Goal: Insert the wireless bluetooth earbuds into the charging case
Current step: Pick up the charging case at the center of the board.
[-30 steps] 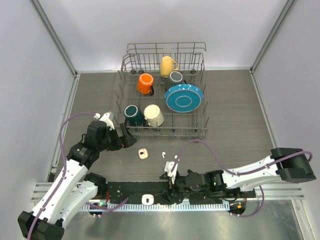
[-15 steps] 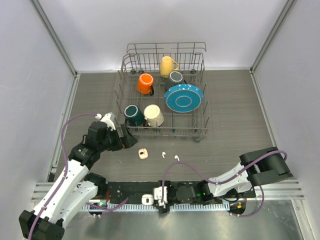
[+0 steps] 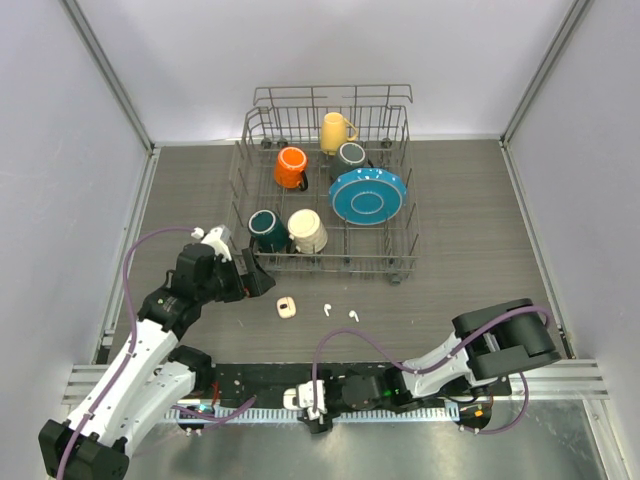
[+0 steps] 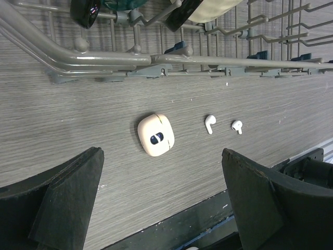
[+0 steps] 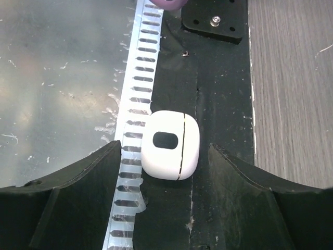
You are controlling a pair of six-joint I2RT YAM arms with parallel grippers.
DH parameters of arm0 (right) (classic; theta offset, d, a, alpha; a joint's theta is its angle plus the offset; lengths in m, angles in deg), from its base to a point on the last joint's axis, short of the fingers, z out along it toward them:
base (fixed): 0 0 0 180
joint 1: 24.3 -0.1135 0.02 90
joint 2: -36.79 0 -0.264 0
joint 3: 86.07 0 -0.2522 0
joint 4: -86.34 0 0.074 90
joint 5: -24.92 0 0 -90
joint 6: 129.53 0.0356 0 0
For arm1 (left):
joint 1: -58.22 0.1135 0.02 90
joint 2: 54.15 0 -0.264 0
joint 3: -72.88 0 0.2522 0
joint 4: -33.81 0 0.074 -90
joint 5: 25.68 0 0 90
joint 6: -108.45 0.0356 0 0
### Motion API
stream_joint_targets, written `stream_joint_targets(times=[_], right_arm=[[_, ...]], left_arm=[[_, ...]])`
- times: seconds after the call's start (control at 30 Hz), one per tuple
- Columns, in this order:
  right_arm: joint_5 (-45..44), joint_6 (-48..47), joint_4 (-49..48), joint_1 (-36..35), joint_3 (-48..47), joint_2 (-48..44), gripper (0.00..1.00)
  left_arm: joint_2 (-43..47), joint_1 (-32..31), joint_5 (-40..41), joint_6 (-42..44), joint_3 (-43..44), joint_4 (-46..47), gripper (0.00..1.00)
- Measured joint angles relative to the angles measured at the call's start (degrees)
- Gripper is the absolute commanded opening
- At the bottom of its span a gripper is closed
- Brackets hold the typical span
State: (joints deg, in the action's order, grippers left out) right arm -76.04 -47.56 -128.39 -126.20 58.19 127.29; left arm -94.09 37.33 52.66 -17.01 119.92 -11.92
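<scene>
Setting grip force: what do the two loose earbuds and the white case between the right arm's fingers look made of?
The earbuds look like hard white plastic, glossy: smooth with small bright highlights. The white case seems hard plastic too, a softer sheen, with a thin seam and a dark oval recess.

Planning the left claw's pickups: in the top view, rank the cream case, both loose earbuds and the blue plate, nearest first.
1. Cream case, right of the left claw.
2. Left earbud, beside it.
3. Right earbud, farther right.
4. Blue plate, in the rack.
</scene>
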Motion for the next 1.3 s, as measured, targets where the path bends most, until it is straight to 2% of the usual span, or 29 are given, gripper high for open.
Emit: stream_joint_targets(times=[0.6,1.0,1.13,1.27,1.3], right_arm=[[4.0,4.11,-5.11,4.04,0.85,3.65,0.7],[6.64,4.96,-4.98,4.2,0.87,5.14,0.62],[6.62,5.2,-5.07,4.2,0.76,5.51,0.57],[6.45,5.38,-5.11,4.22,0.7,5.57,0.48],[6.38,5.4,-5.18,4.22,0.7,5.64,0.42]], left_arm=[[4.44,0.02,-0.37,-0.57,-2.01,1.75,1.0],[3.96,0.02,1.44,-1.36,-2.08,1.53,1.0],[4.79,0.02,2.25,-2.21,-2.21,1.64,1.0],[7.78,0.02,2.93,-4.0,-3.63,2.1,1.0],[8.63,0.02,3.1,-4.68,-4.02,2.14,1.0]])
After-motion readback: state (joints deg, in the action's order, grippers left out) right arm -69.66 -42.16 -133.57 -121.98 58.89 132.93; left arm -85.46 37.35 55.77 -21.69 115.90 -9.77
